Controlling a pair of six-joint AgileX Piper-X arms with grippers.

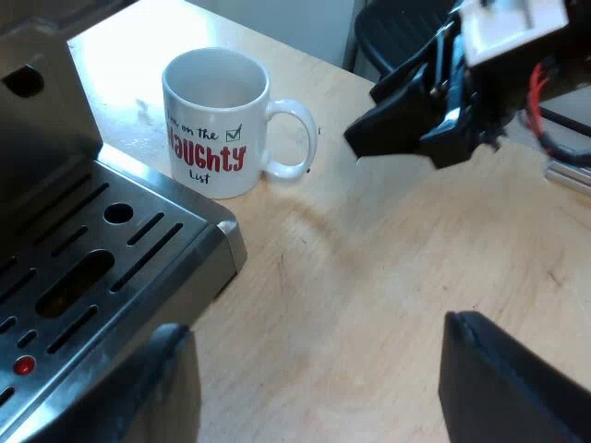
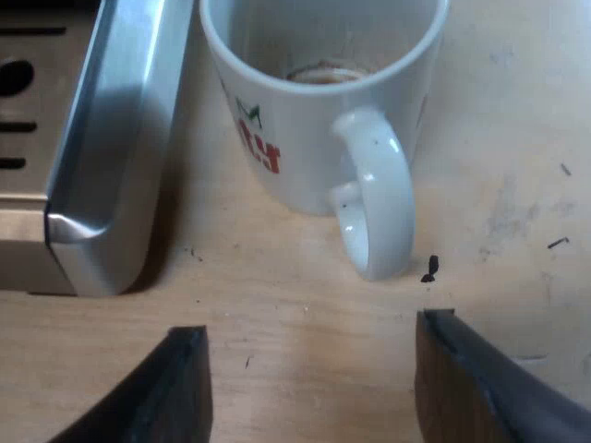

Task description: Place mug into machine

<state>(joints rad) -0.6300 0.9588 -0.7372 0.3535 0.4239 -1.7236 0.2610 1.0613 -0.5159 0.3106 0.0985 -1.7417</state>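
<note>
Mug [image 2: 314, 138]: on the table [image 1: 388, 277], just beside the machine's drip tray [image 1: 189, 220], not on it.
Right gripper [image 2: 309, 369]: fingers spread, empty, facing its handle [image 2: 374, 198].
Left gripper [image 1: 319, 378]: fingers spread, empty.
Left to do: grasp, lift, place.

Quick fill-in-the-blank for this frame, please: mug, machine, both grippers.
The ____ mug stands on the table beside the machine's drip tray.
The right gripper faces the mug's ____.
The left gripper is ____, holding nothing.
Missing: white; handle; open.
</note>
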